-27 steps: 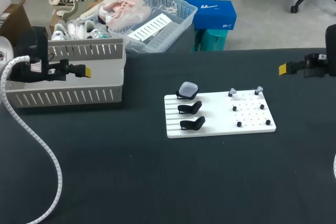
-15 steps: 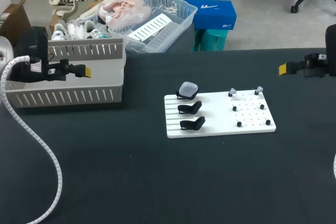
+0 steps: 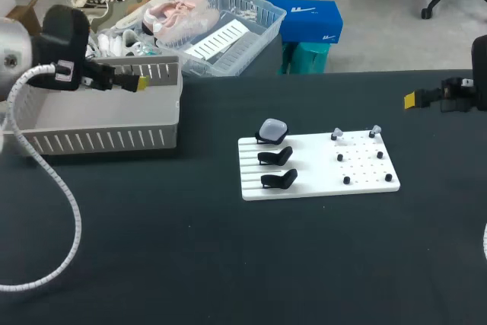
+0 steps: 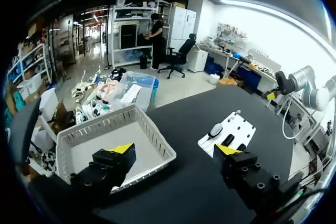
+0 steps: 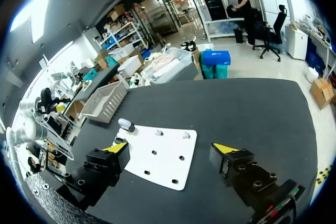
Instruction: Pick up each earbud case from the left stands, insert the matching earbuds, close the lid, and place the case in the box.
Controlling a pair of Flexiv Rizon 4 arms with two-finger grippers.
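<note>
A white board (image 3: 319, 167) lies mid-table. A pale earbud case (image 3: 272, 129) sits on the rearmost of three black stands on its left side. The other two stands (image 3: 278, 168) are bare. Two small earbuds (image 3: 338, 135) (image 3: 374, 132) rest on pegs along the board's far edge. The grey slotted box (image 3: 99, 140) stands at the left. My left gripper (image 3: 139, 82) hangs open and empty over the box's back wall. In the left wrist view the gripper (image 4: 174, 149) looks down on the box (image 4: 105, 124) and the board (image 4: 236, 127). My right gripper (image 3: 410, 100) (image 5: 170, 148) is open and empty, far right of the board (image 5: 157, 156).
Several black pegs (image 3: 358, 164) stud the board's right half. My left arm's white cable (image 3: 65, 203) loops over the table's left front. Bare black tabletop (image 3: 228, 256) lies in front of the board and between the board and the box.
My left arm has risen and swung back and to the right, from over the middle of the box to above its back wall. The right arm and the board's things are unchanged.
</note>
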